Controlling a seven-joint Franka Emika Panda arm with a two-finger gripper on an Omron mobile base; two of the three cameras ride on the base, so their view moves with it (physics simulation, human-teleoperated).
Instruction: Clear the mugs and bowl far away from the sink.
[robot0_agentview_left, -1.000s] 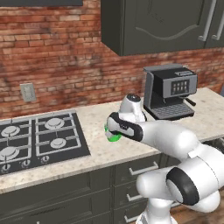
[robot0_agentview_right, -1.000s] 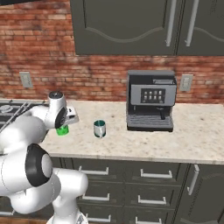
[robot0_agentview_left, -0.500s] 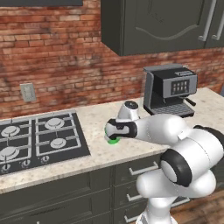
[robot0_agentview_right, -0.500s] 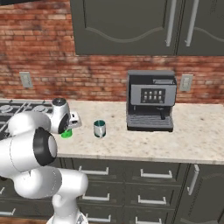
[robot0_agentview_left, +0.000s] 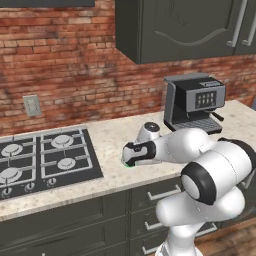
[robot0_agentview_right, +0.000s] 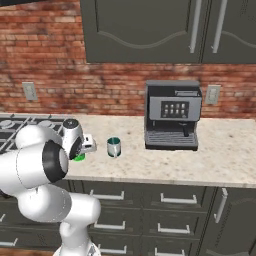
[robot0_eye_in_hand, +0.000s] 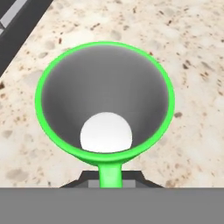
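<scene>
A speckled beige counter (robot0_agentview_right: 210, 160) carries a teal-lined mug (robot0_agentview_right: 114, 147), coffee machine (robot0_agentview_right: 171, 115) and stovetop (robot0_agentview_left: 45, 161).

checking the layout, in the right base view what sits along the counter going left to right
stovetop → green mug held by the gripper → silver mug → coffee machine

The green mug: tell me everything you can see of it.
The green mug has a bright green rim and handle, a grey-shaded inside and a pale round bottom, and holds nothing. It looks glossy, perhaps ceramic. It stands upright, low over or on the speckled counter near the stovetop. The gripper is shut on its handle side.
</scene>
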